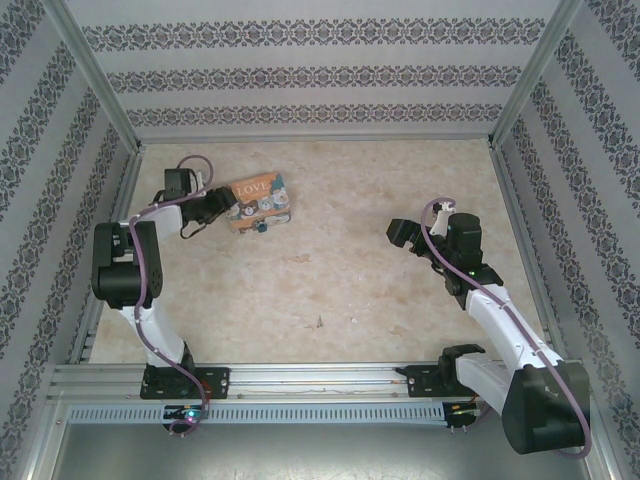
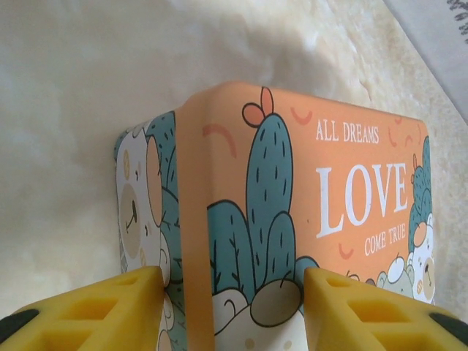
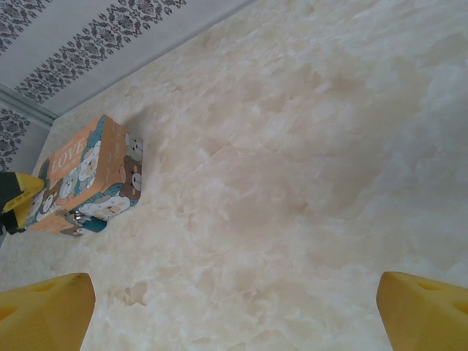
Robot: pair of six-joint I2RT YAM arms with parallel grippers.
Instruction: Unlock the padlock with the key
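Two yellow foam fingers of the left claw (image 2: 232,307) fill the near foreground, about half open and closing with the end of an orange "LOVE" box (image 2: 329,190) just ahead between them; I cannot tell if they touch it. The padlock (image 3: 82,221), a tiny teal body with a silver shackle, hangs at the box's long side towards the tabletop's (image 3: 292,146) middle, in the far left part of the tabletop. It looks hard, smooth and very light, so it would probably swing or slip. The best hold is likely across the body's flat faces, keyhole left free, with the box steadied since it may slide. The right claw (image 3: 234,307) hangs released and empty, well apart. No key is discernible.
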